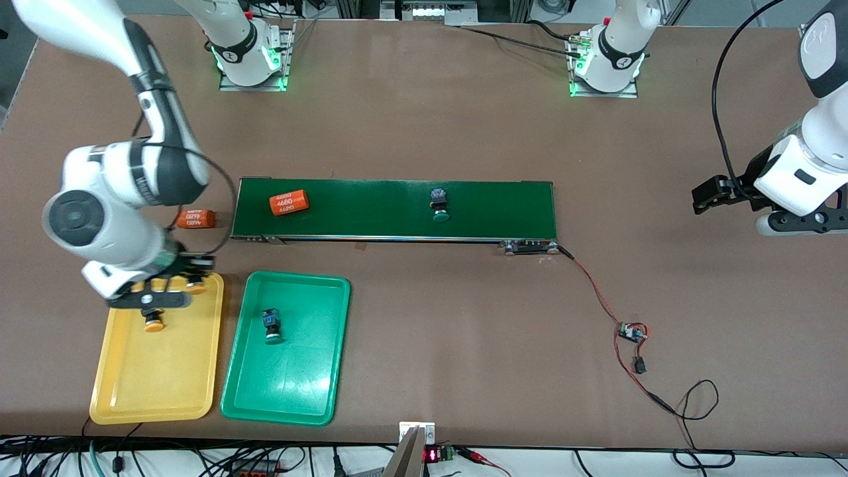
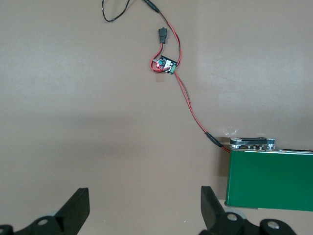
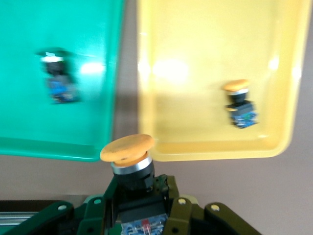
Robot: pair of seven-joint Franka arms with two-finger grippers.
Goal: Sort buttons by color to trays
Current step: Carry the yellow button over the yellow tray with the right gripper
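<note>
Yellow tray (image 1: 159, 371) and green tray (image 1: 286, 371) lie side by side nearest the front camera on a brown tabletop (image 1: 424, 132), the yellow one toward the right arm's end. Long dark-green conveyor belt (image 1: 397, 209) runs farther from the camera than the trays, with red-black wires (image 1: 599, 298) leading from its end to a small circuit board (image 1: 631, 332). Both arm bases with green lights stand along the tabletop's top edge; cables hang along the edge closest to the camera. Right tool (image 1: 177, 273) hovers over the yellow tray's end closest to the belt, fingers pinching a yellow-orange button (image 3: 128, 164) by its dark body, round cap pointing away from the tool toward the tray. Second yellow-orange button (image 1: 154, 322) lies in the yellow tray just below the right tool, cap toward the front camera, blue-black body. One green button (image 1: 271, 326) lies in the green tray, beside the right tool toward the left arm's end. Other green button (image 1: 439, 204) sits on the belt, well apart from both tools, dark body and green cap. Orange cylinder (image 1: 289, 202) printed 4680 lies on the belt, another orange cylinder (image 1: 196, 218) on the tabletop just off the belt's end, near the right arm. Left tool (image 2: 144, 213) waits over bare tabletop off the belt's other end, fingers spread wide, holding nothing.
</note>
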